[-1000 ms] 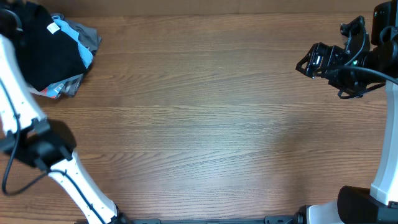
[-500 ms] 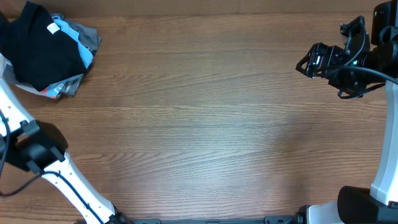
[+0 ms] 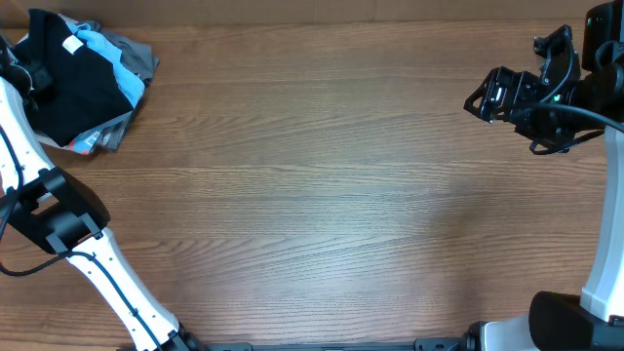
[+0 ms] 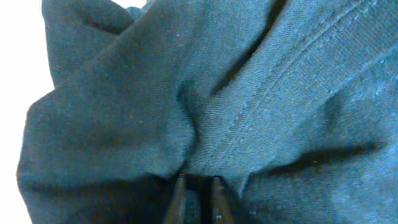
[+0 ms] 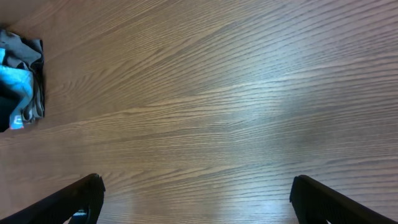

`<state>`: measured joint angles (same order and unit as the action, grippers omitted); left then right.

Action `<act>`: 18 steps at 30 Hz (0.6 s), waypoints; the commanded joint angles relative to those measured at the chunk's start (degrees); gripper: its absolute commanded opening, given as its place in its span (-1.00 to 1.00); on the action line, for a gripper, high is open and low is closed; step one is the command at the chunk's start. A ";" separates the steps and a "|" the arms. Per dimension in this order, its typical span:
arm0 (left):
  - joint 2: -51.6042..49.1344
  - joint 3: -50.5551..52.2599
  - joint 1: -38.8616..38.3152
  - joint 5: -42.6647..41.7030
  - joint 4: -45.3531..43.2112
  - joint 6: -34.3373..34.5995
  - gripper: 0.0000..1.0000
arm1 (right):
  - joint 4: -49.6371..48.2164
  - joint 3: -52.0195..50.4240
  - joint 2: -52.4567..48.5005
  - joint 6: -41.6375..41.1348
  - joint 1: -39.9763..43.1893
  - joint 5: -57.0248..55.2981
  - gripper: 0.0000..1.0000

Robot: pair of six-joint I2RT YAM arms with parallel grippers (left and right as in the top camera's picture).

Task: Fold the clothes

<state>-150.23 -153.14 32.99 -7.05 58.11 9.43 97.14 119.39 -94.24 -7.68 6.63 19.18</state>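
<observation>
The clothes, a black T-shirt [image 3: 70,93] with a small white neck label [image 3: 72,45], lie bunched on a pile at the table's far left corner. My left gripper [image 3: 27,72] sits at the shirt's left edge. In the left wrist view dark fabric [image 4: 236,93] fills the frame and puckers toward my left gripper [image 4: 198,182], whose fingers stand a narrow slit apart with cloth pinched there. My right gripper [image 3: 487,96] hovers at the far right, well away from the shirt. It is wide open [image 5: 196,183] over bare wood with nothing between its fingers.
Under the black shirt lie a light blue T-shirt [image 3: 119,66] and grey garments [image 3: 143,55]; that pile [image 5: 22,81] also shows at the left edge of the right wrist view. The wooden table [image 3: 322,195] stretches between the arms. My left arm's elbow [image 3: 58,219] stands near the left edge.
My left gripper, higher a second ago, has come down to the black shirt on the pile. My left arm has shifted back. The right arm has not moved.
</observation>
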 commanded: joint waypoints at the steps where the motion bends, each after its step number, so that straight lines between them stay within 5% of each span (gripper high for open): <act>1: 3.85 -0.35 -0.15 -1.86 0.94 3.56 -0.34 | -0.09 -0.15 0.61 -0.46 -0.33 -0.04 1.00; 7: 15.08 -0.35 -0.15 -6.60 1.88 7.15 -0.10 | -0.11 -0.13 1.25 -1.31 -0.31 -0.09 0.93; 8: 16.76 -0.35 -0.15 -8.09 2.10 7.15 0.09 | -0.11 -0.13 1.57 -1.31 -0.31 -0.11 0.93; 10: 20.92 -0.35 -0.15 -11.96 3.15 7.52 0.86 | -0.13 -0.13 2.60 -1.29 -0.31 -0.15 0.94; 11: 22.80 -0.35 -0.15 -13.55 3.98 7.52 1.00 | -0.11 -0.13 3.17 -1.29 -0.31 -0.33 0.94; 18: 35.91 -0.35 -0.15 -23.63 13.60 11.63 1.00 | -0.09 -0.13 10.97 -1.27 -0.31 -1.55 1.00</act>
<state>-120.40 -153.05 32.99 -22.90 68.51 17.39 97.10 118.89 -89.14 -8.97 6.63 18.39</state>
